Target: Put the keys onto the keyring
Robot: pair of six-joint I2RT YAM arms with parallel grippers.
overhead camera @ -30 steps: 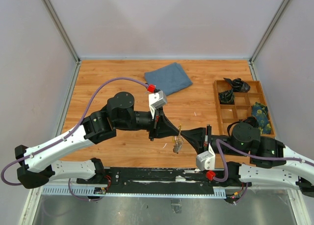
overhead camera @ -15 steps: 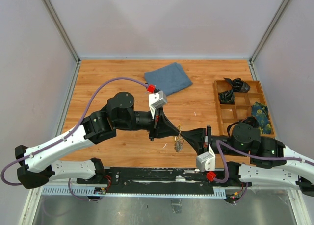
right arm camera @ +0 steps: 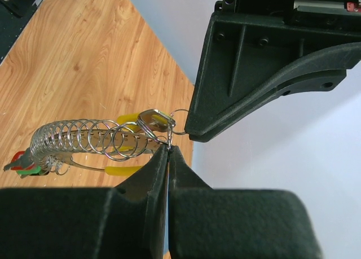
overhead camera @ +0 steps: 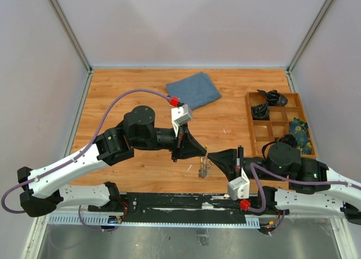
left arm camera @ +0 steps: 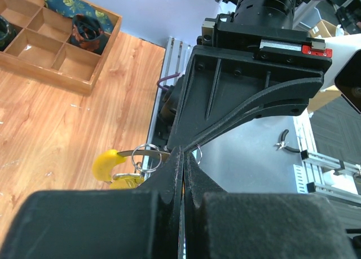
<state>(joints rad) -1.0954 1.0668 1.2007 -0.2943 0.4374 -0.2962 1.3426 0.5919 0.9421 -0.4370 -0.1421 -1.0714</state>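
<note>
- Two hands tip to tip over the front of the desk (overhead camera: pixel 130 90) in the top view: left hand (overhead camera: pixel 201 153) from one side, right hand (overhead camera: pixel 212 157) from the other. Keyring (overhead camera: pixel 204 168) hanging just below the meeting point.
- Well apart from all that: blue cloth (overhead camera: pixel 193 90) at the back, wooden tray (overhead camera: pixel 249 121) to the right. Nothing between hands and load; only crowding from the hands themselves.
- From the left wrist: fingers (left arm camera: pixel 163 177) pressed together, thin wire running in between them; gripped or merely touched, cannot tell. Yellow-headed key (left arm camera: pixel 106 164) dangling beside. Black body of the other hand close ahead, so no room for a sideways swing.
- From the right wrist: pinched narrow on the wire itself, stacked loops trailing off to the left, keys (right arm camera: pixel 125 170) among them, red and green tags (right arm camera: pixel 20 160) at the far end.
- Likely step: feeding a small ring along the wire. Keep the pinch firm, move slowly, avoid twisting; thin wire probably quick to slip.
</note>
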